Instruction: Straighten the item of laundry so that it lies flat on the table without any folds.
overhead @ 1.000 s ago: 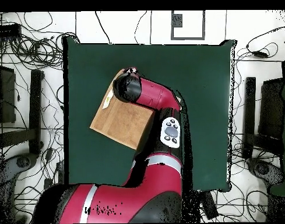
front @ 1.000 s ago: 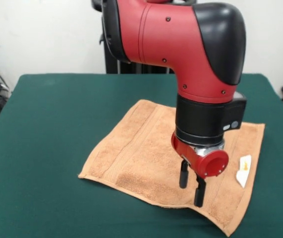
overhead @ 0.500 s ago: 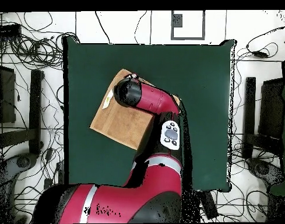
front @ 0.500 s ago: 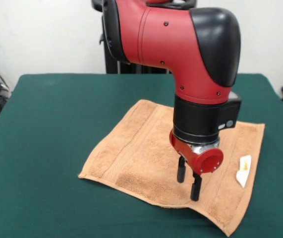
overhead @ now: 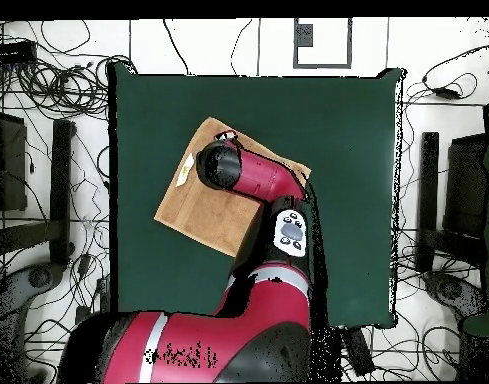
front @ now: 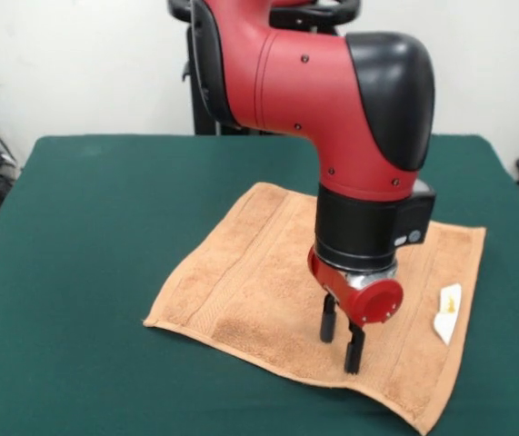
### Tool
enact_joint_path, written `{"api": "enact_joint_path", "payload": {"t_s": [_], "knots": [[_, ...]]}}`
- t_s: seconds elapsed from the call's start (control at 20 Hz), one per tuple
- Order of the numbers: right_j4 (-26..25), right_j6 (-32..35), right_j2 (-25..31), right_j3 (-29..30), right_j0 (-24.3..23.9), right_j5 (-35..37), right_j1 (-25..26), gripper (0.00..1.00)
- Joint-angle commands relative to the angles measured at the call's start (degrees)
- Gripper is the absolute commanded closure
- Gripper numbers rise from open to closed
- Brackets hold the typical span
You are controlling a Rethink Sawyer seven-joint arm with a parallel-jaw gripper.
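The towel (front: 268,291) lies spread on the green table (front: 86,236), set at an angle to the table's edges, toward the right half of the front view; its surface appears largely flat, with woven bands running across it; the near edge ripples slightly and the near-right corner reaches almost to the picture's bottom; a small white label (front: 446,312) sits near its right edge; the gripper (front: 342,337) hangs over the towel's near-middle part, its two black fingers (front: 328,320) pointing down and standing apart, holding nothing; whether the tips touch the cloth cannot be told; in the overhead view the arm (overhead: 250,180) covers much of the towel (overhead: 198,210), the gripper itself hidden beneath it
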Motion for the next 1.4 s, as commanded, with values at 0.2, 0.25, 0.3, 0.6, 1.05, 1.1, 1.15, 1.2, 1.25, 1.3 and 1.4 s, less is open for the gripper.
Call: {"api": "enact_joint_path", "payload": {"t_s": [0.2, 0.25, 0.3, 0.6, 1.05, 1.1, 1.15, 1.2, 1.25, 1.3, 1.4], "knots": [[2.4, 8.0, 7.2, 2.8, 0.1, -5.1, 7.2, 0.00], [2.5, 8.1, 7.2, 2.6, 0.1, -5.0, 7.5, 0.00], [2.5, 8.0, 7.2, 2.4, 0.1, -5.1, 7.7, 0.00], [2.6, 8.3, 7.2, 2.1, 0.1, -6.1, 8.3, 0.00], [2.6, 8.4, 7.1, 2.4, 0.0, -6.1, 7.9, 0.00], [2.7, 8.5, 7.1, 2.4, 0.0, -5.9, 7.9, 0.00], [2.7, 8.5, 7.1, 2.4, 0.0, -6.1, 8.0, 0.00], [2.6, 8.3, 7.2, 2.3, -0.1, -6.3, 8.1, 0.00], [2.4, 8.2, 7.2, 2.0, -0.1, -6.6, 8.4, 0.00], [2.3, 8.0, 7.0, 1.6, 0.0, -6.7, 8.8, 0.00], [2.0, 7.8, 7.3, 1.5, -0.3, -7.8, 8.9, 0.00]]}}
